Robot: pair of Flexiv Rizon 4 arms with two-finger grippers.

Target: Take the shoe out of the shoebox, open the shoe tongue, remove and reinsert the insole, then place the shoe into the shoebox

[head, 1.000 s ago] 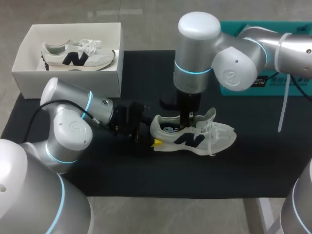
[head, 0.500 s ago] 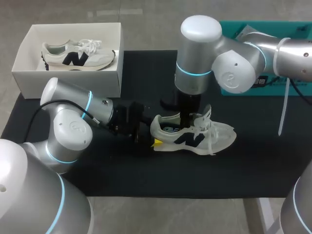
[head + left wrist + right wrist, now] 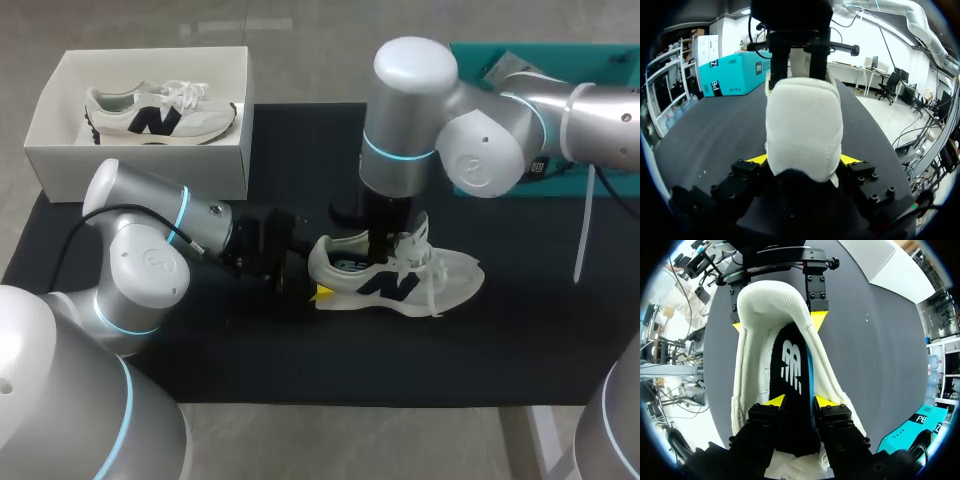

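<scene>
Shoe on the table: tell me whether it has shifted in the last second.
No. The shoe lies where it did relative to the shoebox; only its tongue has tipped slightly toward the heel.

Dark letter mark on the shoe [image 3: 395, 278], same on the second shoe [image 3: 160, 112] in the shoebox [image 3: 140, 162] — white emblem on the insole [image 3: 792, 385], white print on the teal box [image 3: 735, 72] — the dark letter reads N.
</scene>
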